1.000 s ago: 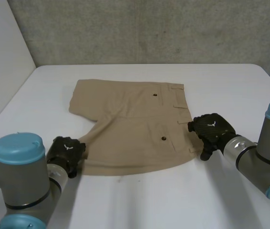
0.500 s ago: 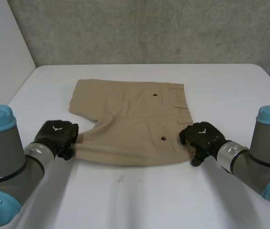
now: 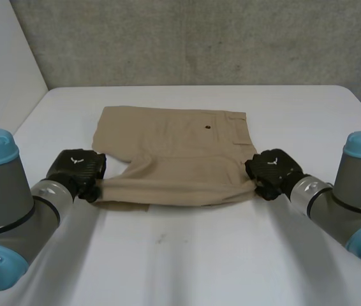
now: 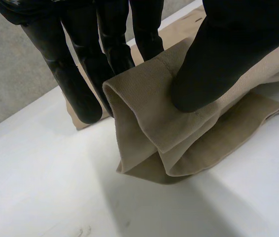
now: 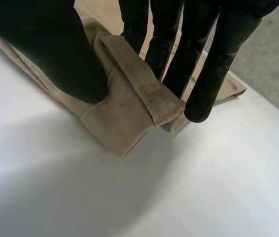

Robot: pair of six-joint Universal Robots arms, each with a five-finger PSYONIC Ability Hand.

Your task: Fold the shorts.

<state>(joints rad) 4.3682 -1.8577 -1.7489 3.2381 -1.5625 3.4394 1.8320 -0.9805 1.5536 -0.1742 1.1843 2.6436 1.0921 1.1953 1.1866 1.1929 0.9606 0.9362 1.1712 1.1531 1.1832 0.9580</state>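
Tan shorts (image 3: 174,153) lie on the white table (image 3: 187,255), their near edge lifted and rolled toward the far edge. My left hand (image 3: 76,171) pinches the near leg hem (image 4: 144,118) between thumb and fingers. My right hand (image 3: 273,171) pinches the near waistband corner (image 5: 129,94) the same way, thumb on top and fingers behind. The far half of the shorts stays flat, with one dark button (image 3: 206,127) showing by the waistband.
A grey wall (image 3: 199,38) stands behind the table's far edge. Bare white tabletop stretches in front of the shorts and to both sides.
The right hand has closed on the waistband corner. The left hand has lifted the near edge and carried it toward the far side, covering the nearer button.
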